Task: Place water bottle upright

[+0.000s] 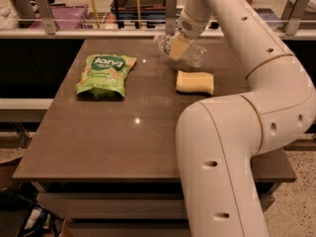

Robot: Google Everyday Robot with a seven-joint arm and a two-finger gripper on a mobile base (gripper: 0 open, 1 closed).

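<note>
Camera view: at the far side of the tabletop, the gripper has its fingers clamped across the middle of the water bottle. The bottle lies tilted, cap pointing far-left, just beyond the yellow sponge. The grasp looks made. Next, the wrist must rotate to bring the cap up, then lower the base flat onto bare tabletop.

Table carries green bag, yellow sponge — gripper above its far edge.
</note>
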